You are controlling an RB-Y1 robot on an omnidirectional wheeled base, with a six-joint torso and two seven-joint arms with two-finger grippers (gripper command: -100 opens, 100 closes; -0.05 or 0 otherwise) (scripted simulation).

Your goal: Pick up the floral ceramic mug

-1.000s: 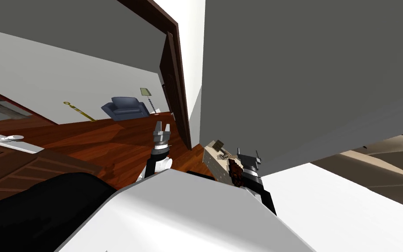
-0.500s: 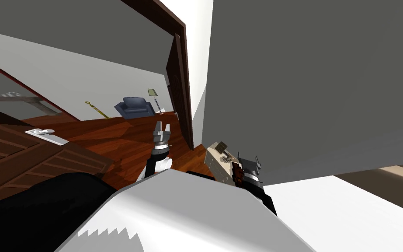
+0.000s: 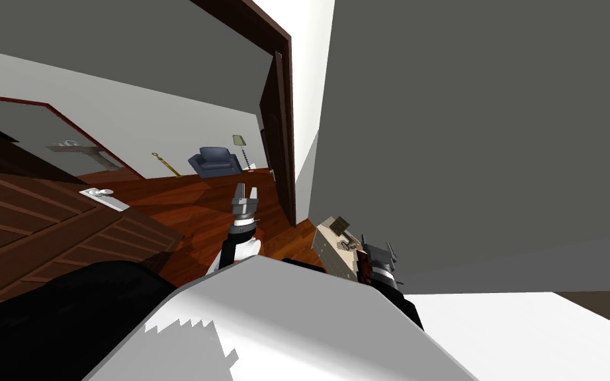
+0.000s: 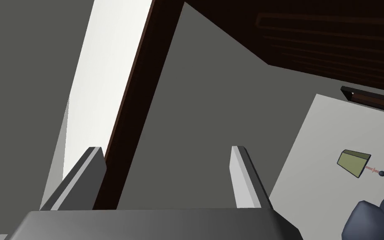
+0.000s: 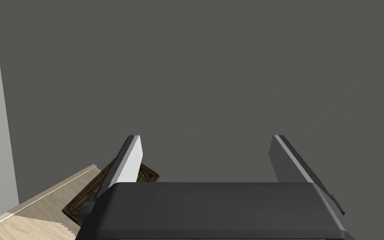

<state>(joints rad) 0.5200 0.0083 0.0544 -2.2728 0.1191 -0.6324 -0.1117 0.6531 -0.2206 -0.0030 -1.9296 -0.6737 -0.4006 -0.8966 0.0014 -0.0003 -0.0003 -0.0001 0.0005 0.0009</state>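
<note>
Grey-bladed right hand point(image 5: 205, 139): fully open, empty, close to a flat dark grey wall point(image 5: 228, 62), with a pale wood surface point(image 5: 37, 200) just beside it. Left hand point(image 4: 166, 150): fully open, empty, aimed past a dark brown door frame point(image 4: 133, 104). Farther off stands a blue armchair point(image 3: 214, 162). Floral mug: location cannot be told, so neither its bearing nor the nearer arm can be judged.
</note>
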